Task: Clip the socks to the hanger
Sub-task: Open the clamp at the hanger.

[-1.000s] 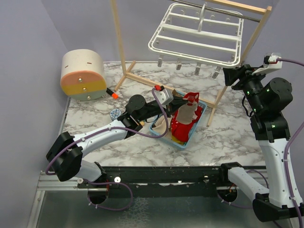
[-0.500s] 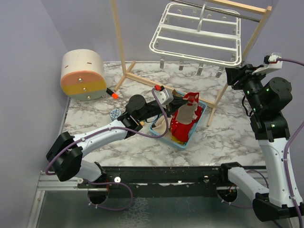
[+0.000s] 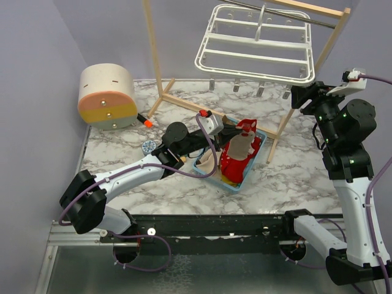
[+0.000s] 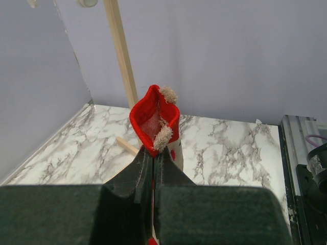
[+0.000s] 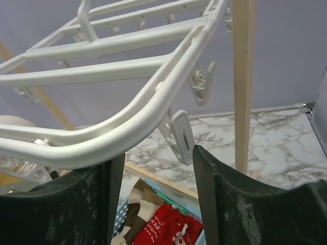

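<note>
One red sock point(image 4: 153, 115) is gripped by the left gripper point(image 4: 153, 153), whose dark fingers are pressed together on the cuff. The left wrist view shows what the overhead view does not: the cuff stands open as a soft red pocket, with two pale fuzzy tufts on its rim. The overhead view shows instead that this sock is held over the light-blue plastic basket point(image 3: 234, 185), with more red fabric below it. It also shows that the sock is well apart from the hanger point(image 3: 251, 71), which hangs higher and farther back. The right wrist view looks down into the same basket and shows a brown-and-cream striped sock point(image 5: 137, 196) and a patterned red sock point(image 5: 161, 227). The hanger is a rigid white plastic rectangle with parallel crossbars and rounded corners, hung tilted from the wooden stand point(image 5: 244, 76). The right gripper point(image 5: 153, 168) sits at the hanger's near right corner with its fingers spread wide and nothing clamped. The curved rim crosses just above the gap, and one white clip point(image 5: 181, 135) dangles between the fingertips. Whether a finger touches the rim cannot be told. Everything stands on a grey-veined marble tabletop point(image 3: 294, 177).
</note>
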